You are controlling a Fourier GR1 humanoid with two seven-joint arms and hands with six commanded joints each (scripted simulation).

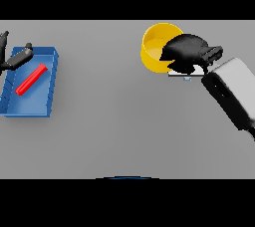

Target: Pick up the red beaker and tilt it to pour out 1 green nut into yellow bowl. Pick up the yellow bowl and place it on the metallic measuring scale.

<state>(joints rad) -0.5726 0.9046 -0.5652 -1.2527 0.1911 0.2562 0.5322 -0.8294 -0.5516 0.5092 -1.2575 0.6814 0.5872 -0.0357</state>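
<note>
The yellow bowl (153, 47) is at the back right of the grey table. My right hand (187, 52) covers its right side, with fingers curled over the rim. The thin metallic scale (185, 74) shows just below that hand, mostly hidden by it, to the right of the bowl. I cannot tell whether the bowl rests on the table or is lifted. The red beaker (31, 80) lies slanted in a blue tray (35, 105) at the far left. My left hand (15, 58) is at the tray's back left corner, fingers relaxed, holding nothing. No green nut shows.
The blue tray has raised walls and stands near the table's left edge. My right forearm (233, 91) slants in from the right side.
</note>
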